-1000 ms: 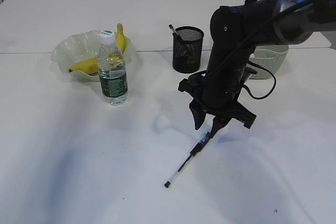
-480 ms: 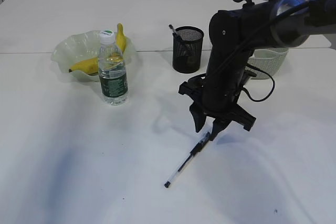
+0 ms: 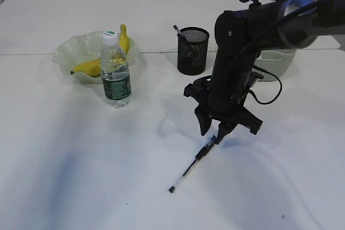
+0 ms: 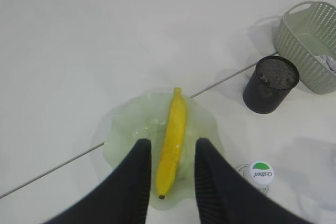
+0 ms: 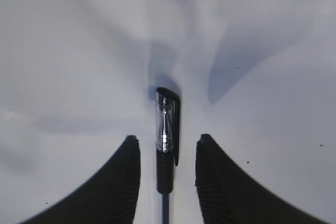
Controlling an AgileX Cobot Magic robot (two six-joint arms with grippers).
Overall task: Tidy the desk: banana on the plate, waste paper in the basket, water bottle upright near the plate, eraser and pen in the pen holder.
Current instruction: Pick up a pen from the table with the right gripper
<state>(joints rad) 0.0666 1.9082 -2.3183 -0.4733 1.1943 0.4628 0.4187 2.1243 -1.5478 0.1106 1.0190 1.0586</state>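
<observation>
White worktop (image 3: 64, 160), items as found. Far left: pale green ruffled glass plate (image 3: 67, 49) holding one yellow banana (image 3: 89, 67); seen from the left wrist camera the banana (image 4: 173, 135) lay lengthwise across the plate (image 4: 121, 135). Just in front of the plate: clear water bottle (image 3: 115, 71), upright, white cap, dark green label. Centre rear: black mesh pen holder (image 3: 193, 51) with a pen-like stick leaning out of its left rim. Right rear: sage green basket (image 3: 277, 62), largely hidden behind the right arm; in the left wrist view the basket (image 4: 310, 45) showed a scrap of white paper (image 4: 329, 62) inside. Foreground centre: capped pen (image 3: 193, 164) lying flat on the worktop, slanted, cap end toward the right hand (image 3: 212, 127). Right hand (image 5: 167, 163) stood low over the pen (image 5: 167, 140), fingers apart, one on each side of the cap end, neither touching it. Left hand (image 4: 169, 166) hung high above the plate, fingers parted, holding nothing. Nothing stood between the right hand and the pen.
</observation>
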